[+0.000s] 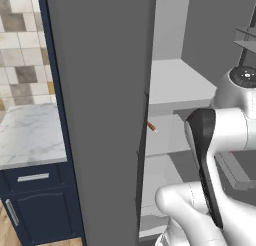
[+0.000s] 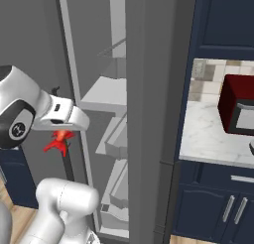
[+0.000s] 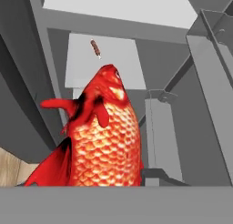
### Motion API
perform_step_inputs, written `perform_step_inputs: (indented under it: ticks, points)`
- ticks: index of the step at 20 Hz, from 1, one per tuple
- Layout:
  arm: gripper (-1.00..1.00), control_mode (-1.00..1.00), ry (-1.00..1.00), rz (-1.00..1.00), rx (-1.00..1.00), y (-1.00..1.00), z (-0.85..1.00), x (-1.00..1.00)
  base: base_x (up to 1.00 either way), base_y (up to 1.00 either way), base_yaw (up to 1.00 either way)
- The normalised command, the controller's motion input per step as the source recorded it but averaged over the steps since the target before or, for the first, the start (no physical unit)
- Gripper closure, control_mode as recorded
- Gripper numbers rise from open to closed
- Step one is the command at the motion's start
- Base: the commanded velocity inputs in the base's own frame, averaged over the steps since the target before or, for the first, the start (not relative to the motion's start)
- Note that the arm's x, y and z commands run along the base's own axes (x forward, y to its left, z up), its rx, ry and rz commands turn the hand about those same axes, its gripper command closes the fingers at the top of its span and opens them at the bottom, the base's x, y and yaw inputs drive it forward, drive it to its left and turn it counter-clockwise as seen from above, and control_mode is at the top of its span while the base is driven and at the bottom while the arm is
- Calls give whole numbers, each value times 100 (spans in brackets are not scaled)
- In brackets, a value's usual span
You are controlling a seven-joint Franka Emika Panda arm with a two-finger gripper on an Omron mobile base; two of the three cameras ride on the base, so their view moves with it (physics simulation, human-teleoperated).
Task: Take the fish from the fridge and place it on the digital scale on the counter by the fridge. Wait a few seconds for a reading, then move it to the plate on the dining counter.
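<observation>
While the fish [image 3: 102, 141] looms scaly and red-orange at the gripper [image 2: 59, 141], the fridge [image 2: 149, 114] stands open beyond. The jaws clamp it, anybody can tell.

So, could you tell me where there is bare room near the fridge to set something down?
Bare: the marble worktop left of the fridge, up to the tiled wall; the fridge shelf above the small brown item; the marble strip before the red microwave. Crowded: the door opening, where the gripper holds the fish.
</observation>
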Motion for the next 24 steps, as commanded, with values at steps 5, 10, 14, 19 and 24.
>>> perform_step_inputs:
  ticks: [5, 10, 14, 19, 24]
  points:
    - [100, -100, 0, -1, 10, 11, 20, -25, 0, 0, 0]
    - [100, -100, 0, 0, 10, 0, 1, -13, 0, 0, 0]
    - [100, -100, 1, 0, 4, 0, 0, 0, 0, 0, 0]
    - [100, -100, 0, 0, 0, 0, 0, -14, 0, 0, 0]
    - [100, 100, 0, 0, 0, 0, 0, 0, -100, 31, 0]
